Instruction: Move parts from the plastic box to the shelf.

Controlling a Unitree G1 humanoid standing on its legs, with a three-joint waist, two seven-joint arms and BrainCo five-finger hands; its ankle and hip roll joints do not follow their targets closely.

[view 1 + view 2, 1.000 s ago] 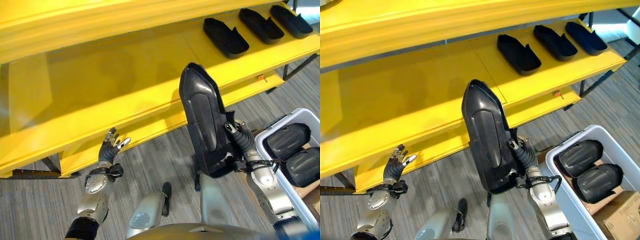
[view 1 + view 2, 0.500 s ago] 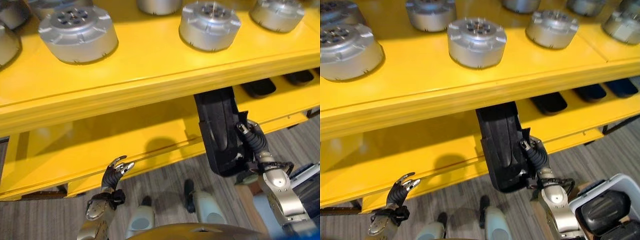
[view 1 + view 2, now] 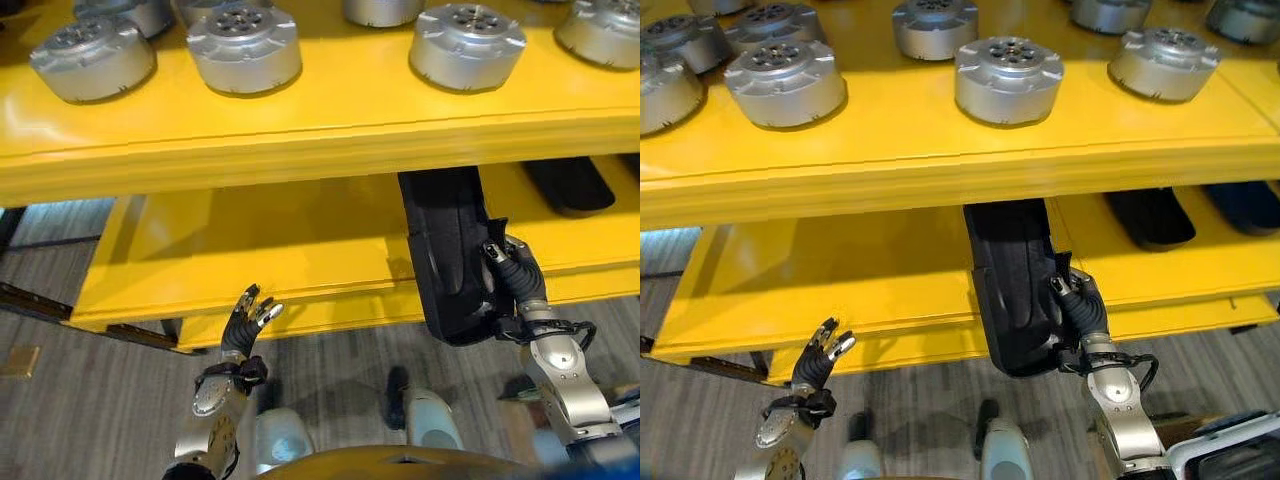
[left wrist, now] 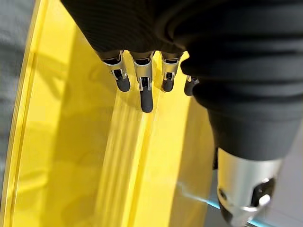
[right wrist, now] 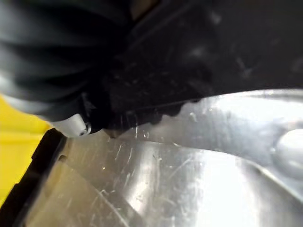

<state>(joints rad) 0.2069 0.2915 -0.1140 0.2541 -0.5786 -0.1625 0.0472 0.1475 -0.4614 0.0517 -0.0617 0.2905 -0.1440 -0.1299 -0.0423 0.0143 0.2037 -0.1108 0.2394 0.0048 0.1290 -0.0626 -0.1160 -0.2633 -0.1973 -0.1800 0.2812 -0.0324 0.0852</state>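
Observation:
My right hand (image 3: pixel 517 285) is shut on the near end of a long black plastic part (image 3: pixel 448 250). The part reaches forward under the upper yellow shelf (image 3: pixel 300 130) and over the lower yellow shelf (image 3: pixel 280 240), its far end hidden by the upper shelf. In the right eye view the same part (image 3: pixel 1015 280) sits beside my right hand (image 3: pixel 1083 315). My left hand (image 3: pixel 243 328) is raised in front of the lower shelf's edge, open and holding nothing; its fingers (image 4: pixel 145 92) hang relaxed over the yellow surface. A corner of the plastic box (image 3: pixel 1230 450) shows at the lower right.
Several round silver metal parts (image 3: pixel 245 45) stand on the upper shelf. More black parts (image 3: pixel 1150 215) lie on the lower shelf to the right. Grey carpet floor (image 3: pixel 90 400) lies below, with a shelf leg (image 3: pixel 35 300) at the left.
The camera has shifted, bringing more of the upper shelf into sight. The black part has gone further in under the upper shelf. My left hand's fingers have stayed open.

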